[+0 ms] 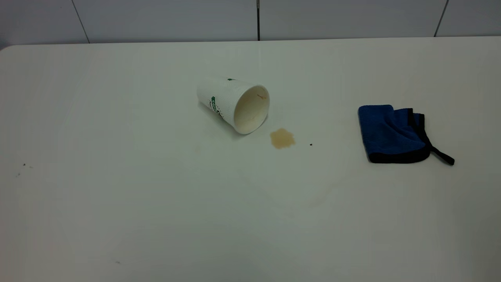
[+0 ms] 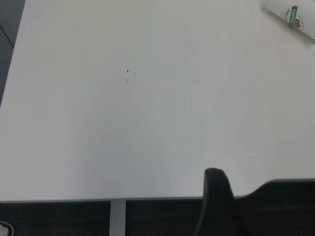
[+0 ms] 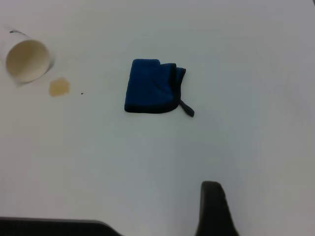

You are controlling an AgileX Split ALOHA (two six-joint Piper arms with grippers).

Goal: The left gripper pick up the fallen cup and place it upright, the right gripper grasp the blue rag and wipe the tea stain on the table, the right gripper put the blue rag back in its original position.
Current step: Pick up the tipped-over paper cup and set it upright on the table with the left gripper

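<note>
The fallen cup (image 1: 235,103) lies on its side near the middle of the white table (image 1: 117,196), with its mouth towards the front right. The tea stain (image 1: 282,138) is just in front of the mouth, apart from the rim. The blue rag (image 1: 391,133) lies folded to the right, its black loop tail pointing right. Neither gripper shows in the exterior view. Part of my left gripper (image 2: 216,196) shows over the table's near edge, far from the cup (image 2: 295,17). Part of my right gripper (image 3: 212,206) hangs some way short of the rag (image 3: 152,87), the cup (image 3: 27,59) and the stain (image 3: 59,87).
A tiny black speck (image 1: 311,144) lies right of the stain. A few small specks (image 1: 23,165) mark the table's left side. A tiled wall (image 1: 258,19) stands behind the table's back edge.
</note>
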